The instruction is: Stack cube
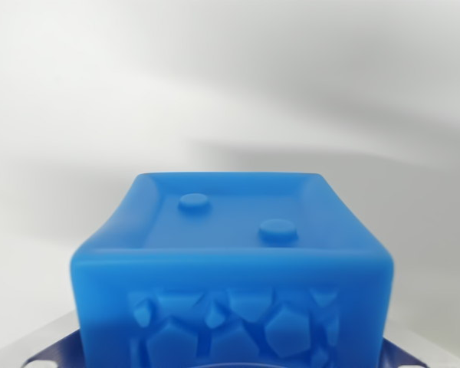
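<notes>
Cube (231, 264) fills wrist view, close under camera; fingers not visible, so cannot tell their state. No 2nd cube seen, stacking probably not yet done.

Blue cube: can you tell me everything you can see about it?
The blue cube fills the lower middle of the wrist view, close to the camera. It looks like soft, slightly see-through rubber or plastic. Its top face is sunken, with a raised rim and two round bumps. The side facing the camera has a rough pattern of chunky, crystal-like shapes. It sits level. Behind it is a plain white surface. Dark blurred parts show at the bottom corners; whether they touch the cube cannot be told.
</notes>
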You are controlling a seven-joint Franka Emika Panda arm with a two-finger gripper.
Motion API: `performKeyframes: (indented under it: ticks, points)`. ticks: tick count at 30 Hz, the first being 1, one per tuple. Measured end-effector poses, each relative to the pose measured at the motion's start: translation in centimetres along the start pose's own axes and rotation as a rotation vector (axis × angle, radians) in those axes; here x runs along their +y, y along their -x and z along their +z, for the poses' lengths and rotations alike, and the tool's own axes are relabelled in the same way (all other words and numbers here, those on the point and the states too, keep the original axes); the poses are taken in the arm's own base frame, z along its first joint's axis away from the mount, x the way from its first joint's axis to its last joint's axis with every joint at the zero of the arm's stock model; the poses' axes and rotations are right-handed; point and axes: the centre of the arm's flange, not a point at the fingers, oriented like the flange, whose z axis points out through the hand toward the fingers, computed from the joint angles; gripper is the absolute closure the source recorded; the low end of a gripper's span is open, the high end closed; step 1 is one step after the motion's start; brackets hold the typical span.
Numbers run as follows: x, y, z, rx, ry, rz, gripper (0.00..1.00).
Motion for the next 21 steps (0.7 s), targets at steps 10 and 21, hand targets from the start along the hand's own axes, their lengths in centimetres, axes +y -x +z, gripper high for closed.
performKeyframes:
  ticks: [10, 21]
  points:
    - [0.0, 0.0, -2.8, 0.001, -0.001, 0.001, 1.0]
    - [0.2, 0.0, -5.9, 0.004, -0.004, 0.005, 1.0]
